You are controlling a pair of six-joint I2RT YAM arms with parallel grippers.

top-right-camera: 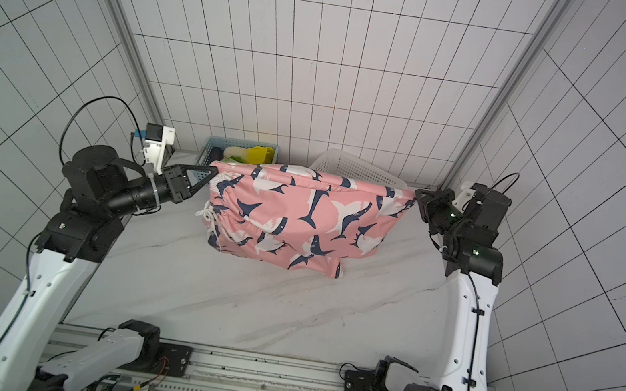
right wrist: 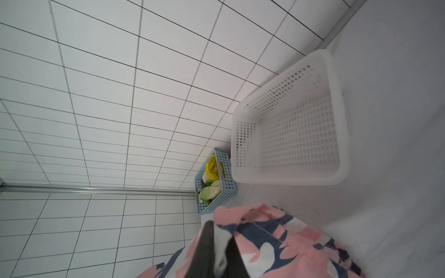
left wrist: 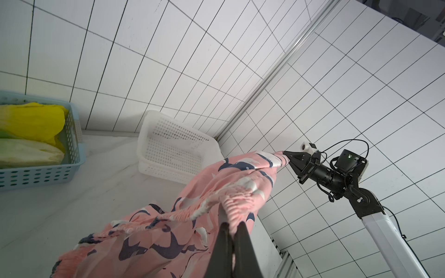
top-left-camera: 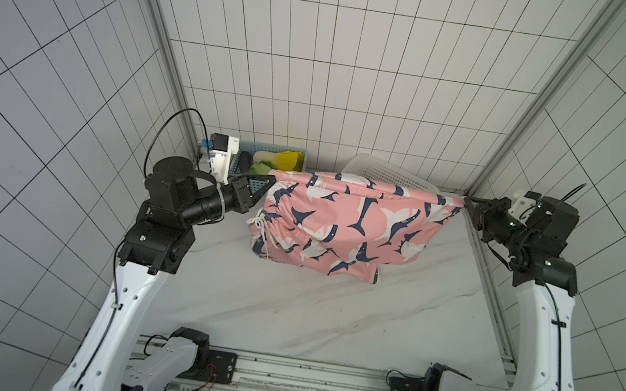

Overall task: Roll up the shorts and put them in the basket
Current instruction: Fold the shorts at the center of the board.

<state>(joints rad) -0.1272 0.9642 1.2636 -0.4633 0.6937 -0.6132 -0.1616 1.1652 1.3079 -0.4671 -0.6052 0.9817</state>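
My left gripper (top-left-camera: 270,180) and my right gripper (top-left-camera: 467,200) each clamp a top corner of the shorts (top-left-camera: 345,220), stretched between them.

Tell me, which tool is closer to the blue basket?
Left. The left tool grips one end of the shorts just beside the blue basket. The right tool holds the other end, across the table by the white basket.

Shorts (top-left-camera: 340,226) hide white basket's (top-left-camera: 386,172) front; blue basket (left wrist: 36,177) cut off
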